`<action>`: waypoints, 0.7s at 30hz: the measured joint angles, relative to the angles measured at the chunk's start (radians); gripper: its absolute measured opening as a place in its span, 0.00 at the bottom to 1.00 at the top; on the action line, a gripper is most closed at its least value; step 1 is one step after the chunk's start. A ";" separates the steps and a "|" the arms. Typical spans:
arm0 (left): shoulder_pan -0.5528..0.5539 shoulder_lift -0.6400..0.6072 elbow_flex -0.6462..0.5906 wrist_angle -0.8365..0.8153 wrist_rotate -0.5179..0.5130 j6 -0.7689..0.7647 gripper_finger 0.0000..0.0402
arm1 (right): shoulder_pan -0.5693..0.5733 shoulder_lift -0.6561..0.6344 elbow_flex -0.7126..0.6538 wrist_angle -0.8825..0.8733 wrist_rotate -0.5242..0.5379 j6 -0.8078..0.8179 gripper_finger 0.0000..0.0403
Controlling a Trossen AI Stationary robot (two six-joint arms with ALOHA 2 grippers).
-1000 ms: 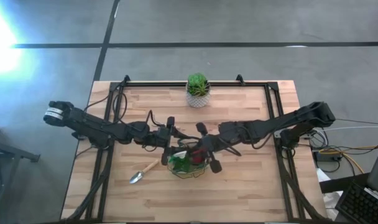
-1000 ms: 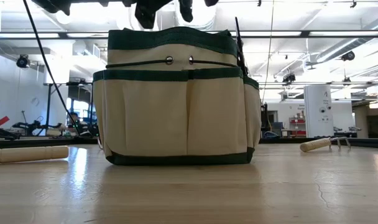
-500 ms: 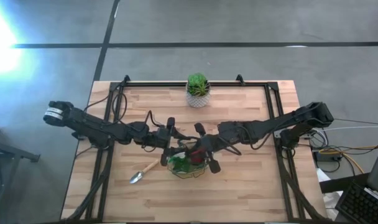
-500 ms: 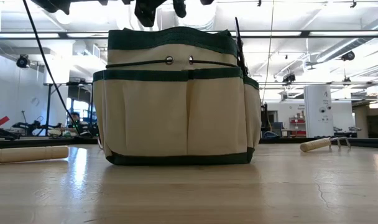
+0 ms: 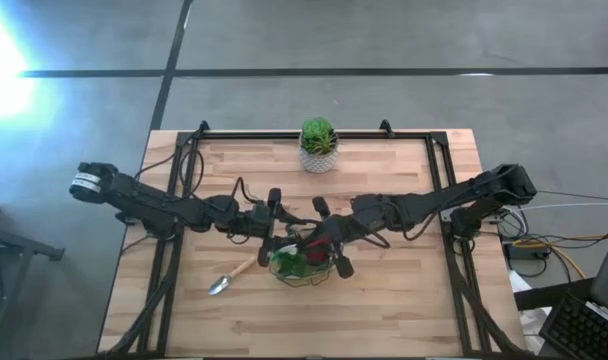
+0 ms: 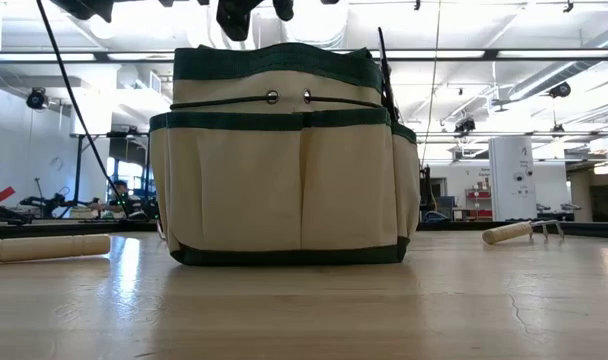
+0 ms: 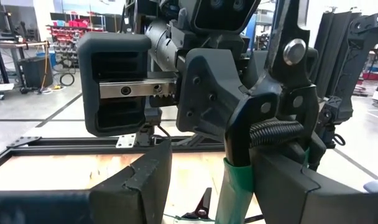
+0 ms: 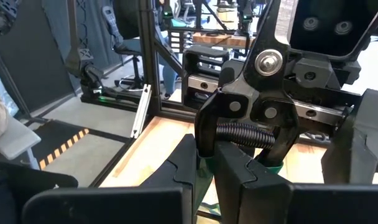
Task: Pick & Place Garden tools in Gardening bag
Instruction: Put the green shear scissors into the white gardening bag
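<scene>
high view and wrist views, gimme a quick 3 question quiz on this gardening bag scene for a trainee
1. True or false: the trowel lies inside the gardening bag.
2. What stands at the table edge, apart from both arms? A potted plant; B spray bottle; C rake.
3. Which gripper is shut on the pruning shears?
Key: 1 false, it lies on the table beside the bag. 2 A. 3 the right gripper.
</scene>
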 joint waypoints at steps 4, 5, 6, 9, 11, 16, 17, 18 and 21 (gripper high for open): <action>0.000 0.000 0.000 0.000 0.000 0.000 0.48 | 0.000 0.000 0.000 -0.001 0.001 0.000 0.05; 0.000 0.000 0.000 0.000 0.000 0.000 0.46 | 0.000 0.000 0.000 -0.001 0.002 0.000 0.05; 0.000 0.000 0.000 0.000 0.001 0.000 0.43 | 0.000 0.000 0.000 -0.002 0.002 0.000 0.05; 0.000 0.000 0.000 0.001 0.009 0.000 0.31 | 0.000 0.000 0.000 -0.002 0.005 0.000 0.05; -0.001 0.000 0.000 0.001 0.016 0.000 0.20 | 0.000 0.004 0.000 -0.003 0.007 0.000 0.05; 0.000 0.000 0.000 -0.004 0.020 -0.011 0.10 | -0.002 0.021 0.000 0.003 0.013 0.000 0.04; 0.000 0.000 0.000 -0.007 0.022 -0.011 0.10 | -0.004 0.022 0.000 0.005 0.012 0.003 0.04; 0.000 0.000 0.000 -0.010 0.025 -0.012 0.10 | -0.005 0.023 0.000 0.003 0.012 0.008 0.04; 0.000 0.000 0.000 -0.010 0.026 -0.016 0.10 | -0.009 0.029 0.000 0.004 0.007 0.012 0.04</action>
